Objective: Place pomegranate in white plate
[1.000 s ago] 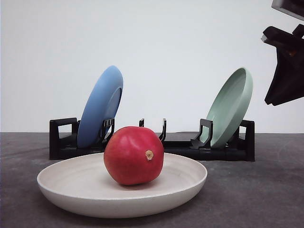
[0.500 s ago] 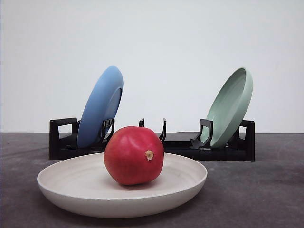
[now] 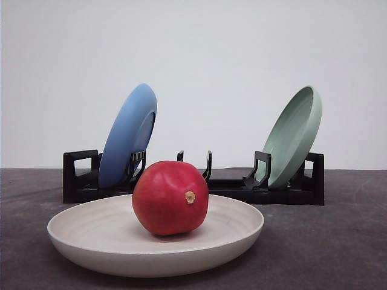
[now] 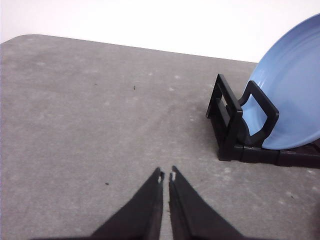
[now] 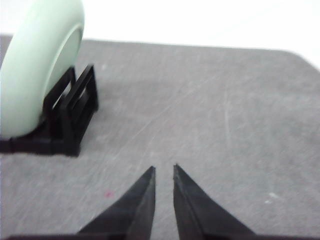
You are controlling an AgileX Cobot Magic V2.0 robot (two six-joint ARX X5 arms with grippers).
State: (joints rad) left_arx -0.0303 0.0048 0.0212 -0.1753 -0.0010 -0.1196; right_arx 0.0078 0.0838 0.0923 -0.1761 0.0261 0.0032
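The glossy red pomegranate [image 3: 170, 197] rests inside the wide cream-white plate [image 3: 78, 240] at the front of the table, its tan nub facing right and forward. Nothing touches it. In the left wrist view, my left gripper [image 4: 166, 176] hovers over bare grey tabletop, its fingers together and empty, to the side of the blue plate [image 4: 292, 100]. My right gripper [image 5: 164, 170] hangs over bare table beside the pale green plate [image 5: 37, 65], with only a narrow slit between its fingers and nothing held.
Behind the white plate, a black dish rack [image 3: 199, 188] holds a blue plate [image 3: 128, 136] leaning at its left end and a pale green plate [image 3: 294, 136] at its right end. Grey tabletop stretches to both sides of the rack.
The right arm, seen at the upper right of the front view a second ago, has withdrawn out of that view. The pomegranate and plate have not moved.
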